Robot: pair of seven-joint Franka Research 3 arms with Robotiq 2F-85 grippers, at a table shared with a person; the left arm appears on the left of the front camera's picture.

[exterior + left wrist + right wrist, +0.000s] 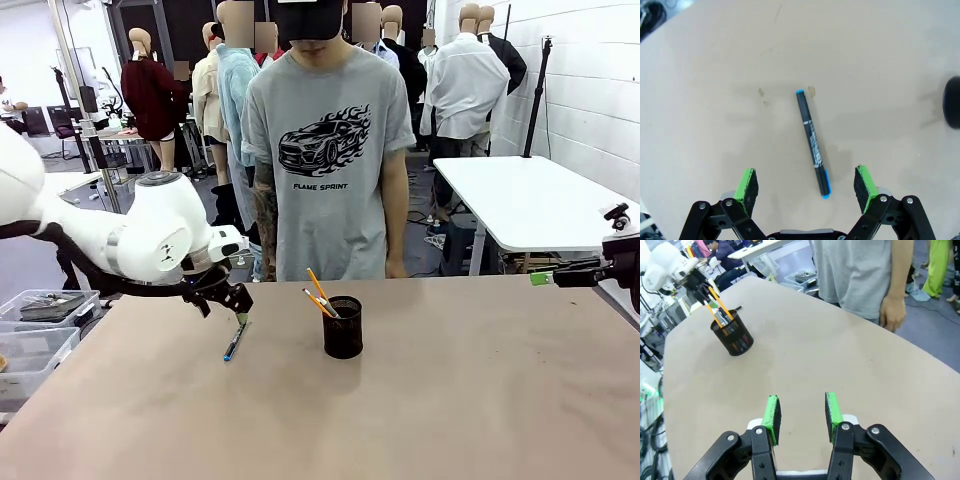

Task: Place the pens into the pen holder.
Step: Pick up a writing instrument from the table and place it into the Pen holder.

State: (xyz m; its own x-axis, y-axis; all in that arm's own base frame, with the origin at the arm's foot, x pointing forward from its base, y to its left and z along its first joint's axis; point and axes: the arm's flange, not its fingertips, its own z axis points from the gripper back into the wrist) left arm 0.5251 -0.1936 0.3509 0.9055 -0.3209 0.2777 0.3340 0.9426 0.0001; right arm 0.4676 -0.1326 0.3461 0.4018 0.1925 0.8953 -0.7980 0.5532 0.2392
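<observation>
From the front, the left gripper (226,303) hangs low over the table (450,400), just above the far end of the dark pen (235,342), which lies flat on the left part of the table. To its right, near the middle, stands the pen holder (343,328), with the orange pen (317,286) and the silvery pen (318,302) already leaning inside. A person (320,150) waits at the far edge. The right gripper (542,278) is parked well off to the right.

Looking down the left wrist, the left gripper (806,181) is spread wide with nothing in it. The dark pen (812,142) lies between the lines of its two pads, its near blue tip reaching in past their ends. The pen looks light, stiff and smooth, likely to roll or slip if pinched at a tip. I would take it across the printed mid-barrel.

From the right wrist, the right gripper (802,412) is partly open and empty, hovering over bare table. The pen holder (732,335) stands well away, at the far left.
</observation>
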